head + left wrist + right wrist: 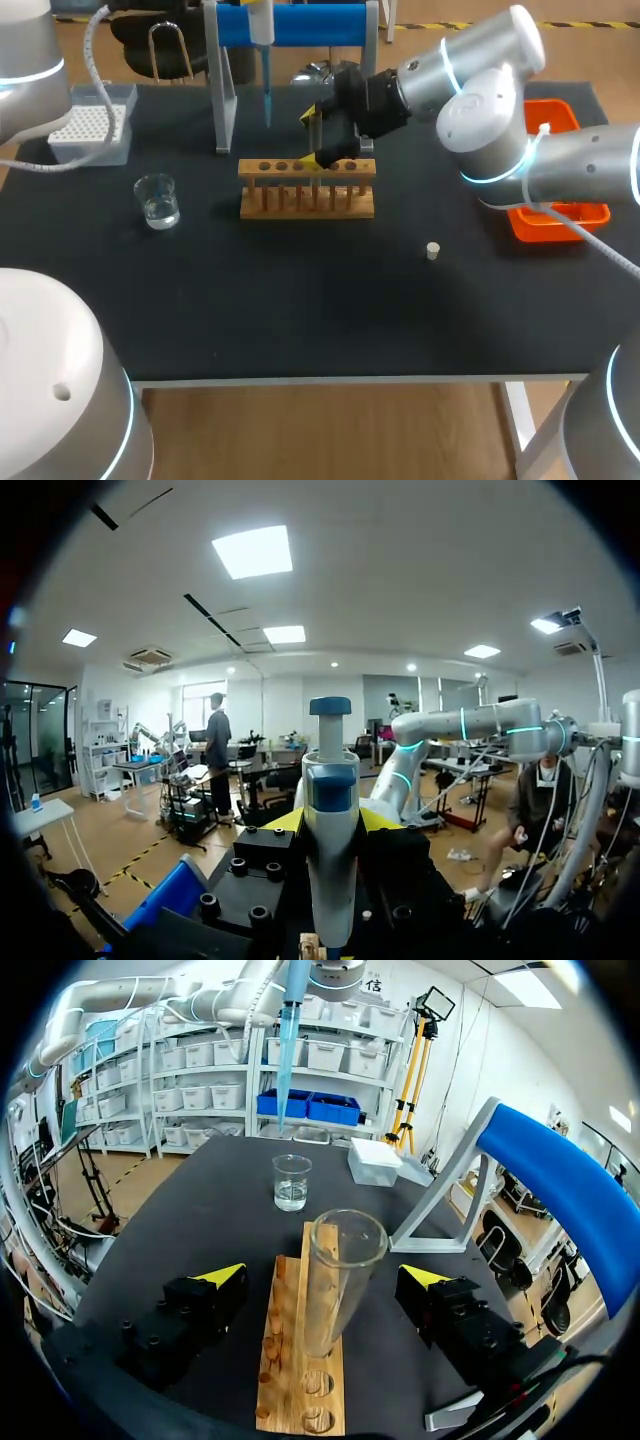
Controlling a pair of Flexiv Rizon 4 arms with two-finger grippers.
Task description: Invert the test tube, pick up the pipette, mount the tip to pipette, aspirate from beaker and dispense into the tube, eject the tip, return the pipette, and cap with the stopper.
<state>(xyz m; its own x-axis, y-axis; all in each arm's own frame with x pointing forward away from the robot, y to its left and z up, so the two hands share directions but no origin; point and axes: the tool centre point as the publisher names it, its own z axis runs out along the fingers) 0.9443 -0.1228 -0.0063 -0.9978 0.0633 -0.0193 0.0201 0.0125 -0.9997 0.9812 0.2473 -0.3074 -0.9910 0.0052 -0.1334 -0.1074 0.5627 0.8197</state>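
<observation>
My right pincer (325,1274) is spread either side of the test tube (340,1250), not touching it. The tube is upright, mouth up and empty, in the wooden rack (307,200) mid-tabletop (300,300), toward the far edge. Flip looks done, so I'd back out straight and not clip the glass. The beaker (157,200), nearer the left edge, holds a little clear liquid. My left pincer (332,825) is at the pipette (330,775); can't tell its grip.
</observation>
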